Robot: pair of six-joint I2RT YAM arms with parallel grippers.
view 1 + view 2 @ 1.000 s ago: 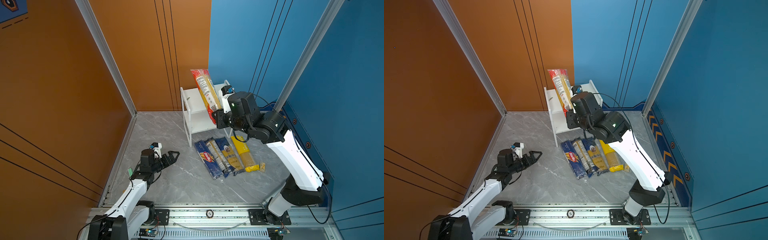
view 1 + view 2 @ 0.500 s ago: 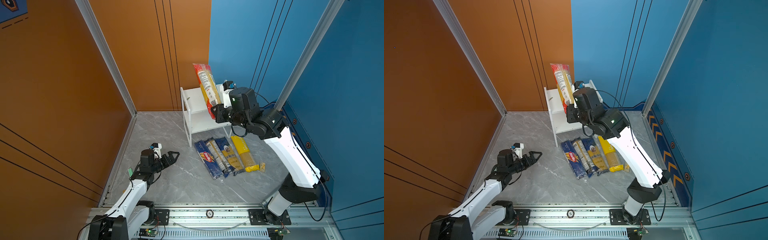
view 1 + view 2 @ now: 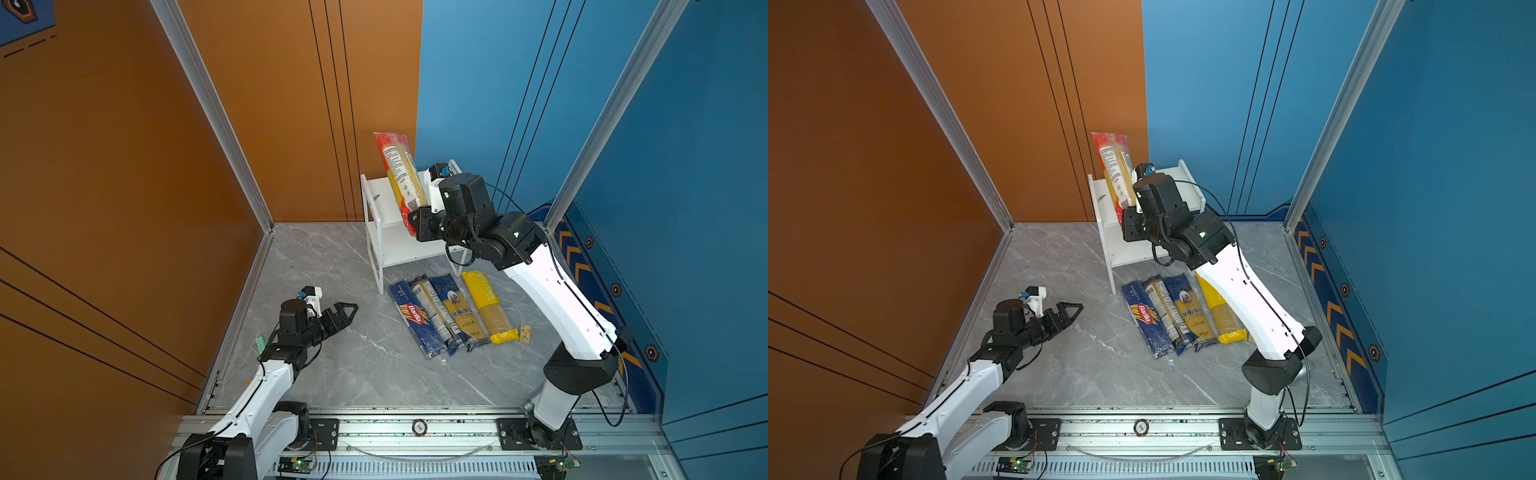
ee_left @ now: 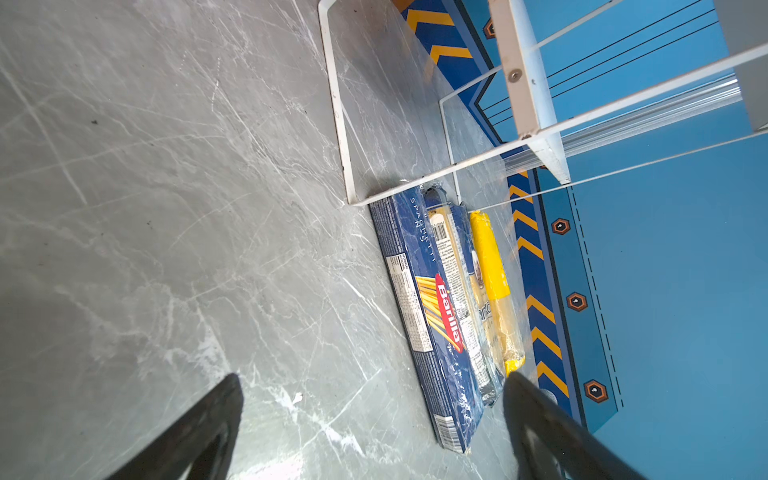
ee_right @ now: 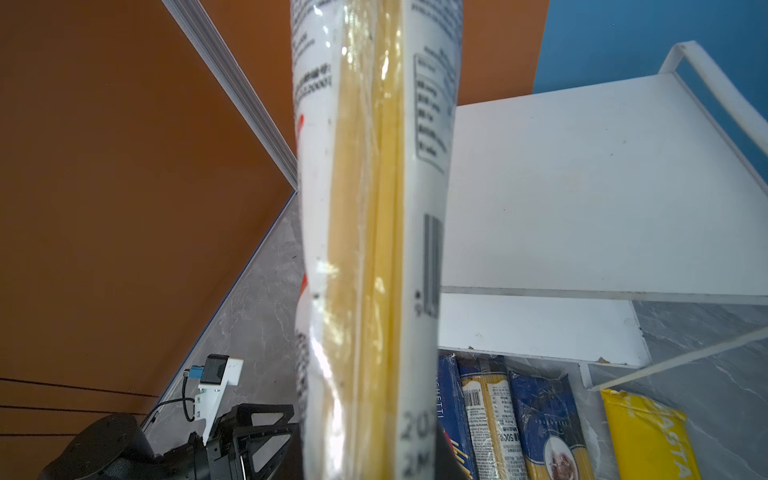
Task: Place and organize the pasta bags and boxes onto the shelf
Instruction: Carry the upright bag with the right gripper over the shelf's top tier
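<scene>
A red-ended clear spaghetti bag (image 3: 398,174) (image 3: 1115,172) stands nearly upright above the left part of the white shelf (image 3: 377,196) (image 3: 1115,251). My right gripper (image 3: 415,219) (image 3: 1128,220) is shut on the bag's lower end. In the right wrist view the bag (image 5: 365,249) fills the middle, with the shelf's bare top board (image 5: 582,187) behind it. On the floor before the shelf lie the dark blue Barilla box (image 3: 413,318), a clear dark-blue-labelled pack (image 3: 436,311), a blue-yellow portrait pack (image 3: 457,307) and a yellow pack (image 3: 486,303). My left gripper (image 3: 343,313) (image 4: 372,376) hangs open and empty, left of them.
Orange wall on the left and blue wall on the right enclose the grey marble floor (image 3: 332,257). A small yellowish piece (image 3: 525,332) lies beside the yellow pack. A small green piece (image 3: 260,343) sits at the left wall's foot. The arms' rail (image 3: 415,428) runs along the front.
My right gripper has carried the red-ended bag a little up and to the left over the shelf, and the bag stands more upright. The left arm has not moved.
</scene>
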